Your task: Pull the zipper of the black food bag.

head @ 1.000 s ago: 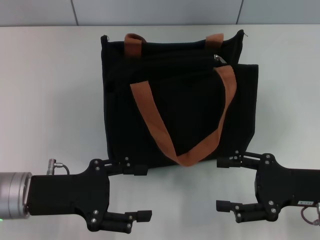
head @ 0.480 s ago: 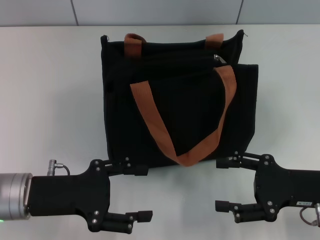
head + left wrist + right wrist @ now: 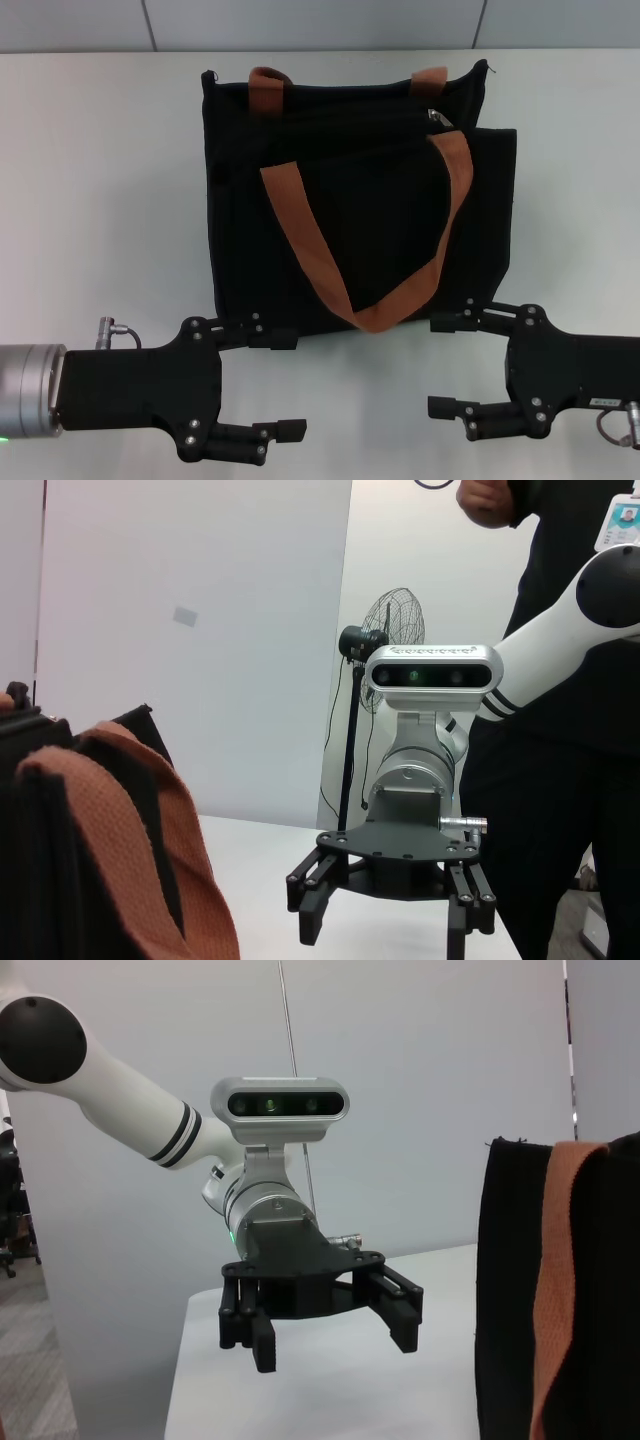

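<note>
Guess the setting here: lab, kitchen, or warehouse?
Most likely a robotics lab or test room: a plain white table carrying only a black fabric tote bag, a standing fan and a badge-wearing person in black close by.

The work surface is a flat white table [image 3: 100, 200]. One item lies directly on it: the black food bag [image 3: 360, 200], standing upright near the table's far edge. One orange-brown strap handle hangs down the bag's front face. The surrounding tabletop is plain white.
</note>
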{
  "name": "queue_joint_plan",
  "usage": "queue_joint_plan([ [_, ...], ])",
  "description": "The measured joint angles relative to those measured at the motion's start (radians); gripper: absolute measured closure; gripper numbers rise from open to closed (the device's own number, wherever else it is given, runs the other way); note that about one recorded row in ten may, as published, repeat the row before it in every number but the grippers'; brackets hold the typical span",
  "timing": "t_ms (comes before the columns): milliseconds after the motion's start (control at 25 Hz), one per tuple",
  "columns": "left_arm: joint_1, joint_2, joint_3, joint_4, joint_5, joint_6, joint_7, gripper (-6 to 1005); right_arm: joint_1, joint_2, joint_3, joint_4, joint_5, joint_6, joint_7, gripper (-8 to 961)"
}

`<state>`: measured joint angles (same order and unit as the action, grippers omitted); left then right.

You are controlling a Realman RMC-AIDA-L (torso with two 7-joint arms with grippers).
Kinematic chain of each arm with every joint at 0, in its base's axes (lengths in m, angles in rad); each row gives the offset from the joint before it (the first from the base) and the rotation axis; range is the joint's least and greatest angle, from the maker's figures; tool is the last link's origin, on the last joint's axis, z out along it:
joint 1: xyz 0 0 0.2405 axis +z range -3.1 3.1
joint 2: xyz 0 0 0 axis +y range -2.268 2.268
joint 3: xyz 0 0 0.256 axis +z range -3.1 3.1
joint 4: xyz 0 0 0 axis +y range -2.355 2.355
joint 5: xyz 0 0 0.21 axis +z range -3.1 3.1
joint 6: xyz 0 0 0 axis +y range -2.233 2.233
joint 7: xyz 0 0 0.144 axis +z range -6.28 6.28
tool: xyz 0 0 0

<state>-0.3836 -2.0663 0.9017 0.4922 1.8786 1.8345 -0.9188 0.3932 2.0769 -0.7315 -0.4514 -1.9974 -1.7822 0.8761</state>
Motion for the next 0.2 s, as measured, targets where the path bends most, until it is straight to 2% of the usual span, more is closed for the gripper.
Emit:
queue_joint_plan([
  [200,-0.001,0.0,0.0,0.0,-0.001,-0.002,0.0,174,0.003,0.0,0.006,0.0,0.0,0.005,0.0,114],
])
